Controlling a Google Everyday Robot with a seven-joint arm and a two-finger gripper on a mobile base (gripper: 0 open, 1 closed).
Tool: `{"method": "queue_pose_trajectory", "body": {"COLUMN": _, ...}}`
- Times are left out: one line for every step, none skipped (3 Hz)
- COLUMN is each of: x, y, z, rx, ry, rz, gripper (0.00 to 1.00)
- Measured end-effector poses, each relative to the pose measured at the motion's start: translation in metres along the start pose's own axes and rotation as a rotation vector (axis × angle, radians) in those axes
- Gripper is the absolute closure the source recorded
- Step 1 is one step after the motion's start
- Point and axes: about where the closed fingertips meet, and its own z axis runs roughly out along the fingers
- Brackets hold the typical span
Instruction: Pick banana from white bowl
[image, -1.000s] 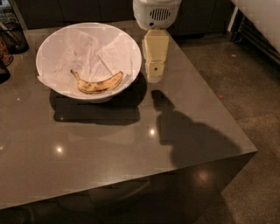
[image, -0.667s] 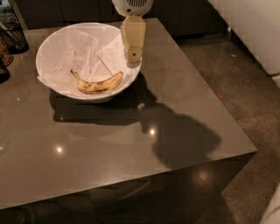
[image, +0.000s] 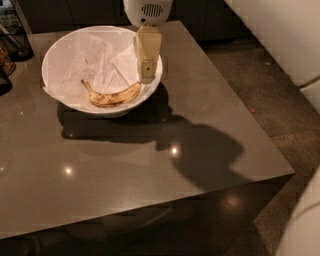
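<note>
Where the crinkled paper (image: 95, 65) slopes down toward 6 o'clock inside the white bowl (image: 45, 72), the banana (image: 114, 96) lies on its side. It is yellow with brown speckles, and its curve opens upward in the camera view. Its stem end points to about 10 o'clock.

At the bowl's 3 o'clock side hangs the gripper (image: 147, 74), a pale yellow block below a white vented housing (image: 148, 9) that is cut off by the top edge. It stands apart from the banana and holds nothing. It is seen as one solid shape, so I cannot tell whether it is wide or narrow, nor whether its tip touches the paper.

The bowl sits toward 11 o'clock on a dark glossy table (image: 150, 170). A heavy shadow (image: 205, 150) spreads from the bowl toward 4 o'clock. At the left edge, dark objects (image: 14, 37) are cropped and hard to make out.
</note>
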Motion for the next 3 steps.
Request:
{"method": "queue_pose_trajectory", "body": {"x": -0.011, "y": -0.006, "z": 0.014, "rx": -0.037, "ry": -0.038, "rz": -0.024, "gripper": 0.00}}
{"method": "queue_pose_trajectory", "body": {"x": -0.020, "y": -0.011, "z": 0.025, "rx": -0.064, "ry": -0.068, "rz": -0.042, "gripper": 0.00}}
{"method": "queue_pose_trajectory", "body": {"x": -0.028, "y": -0.018, "z": 0.035, "rx": -0.086, "ry": -0.094, "rz": -0.064, "gripper": 0.06}}
